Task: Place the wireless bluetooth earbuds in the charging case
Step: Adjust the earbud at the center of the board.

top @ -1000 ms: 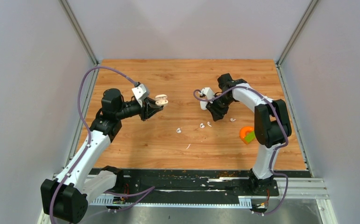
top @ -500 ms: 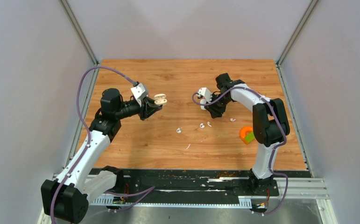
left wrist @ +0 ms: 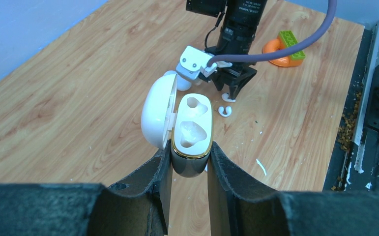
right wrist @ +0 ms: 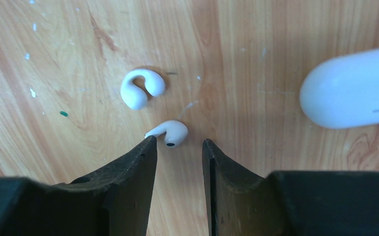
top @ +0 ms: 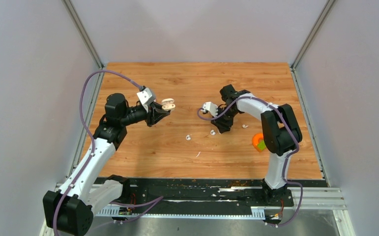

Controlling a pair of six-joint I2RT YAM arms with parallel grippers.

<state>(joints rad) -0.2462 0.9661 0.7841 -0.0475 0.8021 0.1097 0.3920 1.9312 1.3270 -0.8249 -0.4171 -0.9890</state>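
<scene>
The left gripper was clamped on the lower body of the charging case, holding it above the wooden table; the case stood with its lid swung open to the side, and both sockets inside the gold rim looked unfilled. The right gripper pointed down at the table with its jaws apart and nothing between them; a stemmed earbud lay on the wood just ahead of its fingertips, nearer the left one. A hook-shaped earbud lay just beyond it, apart from it; a white rounded object lay off to one side. Another small white piece lay between the two arms; an orange part sat beside the right arm.
</scene>
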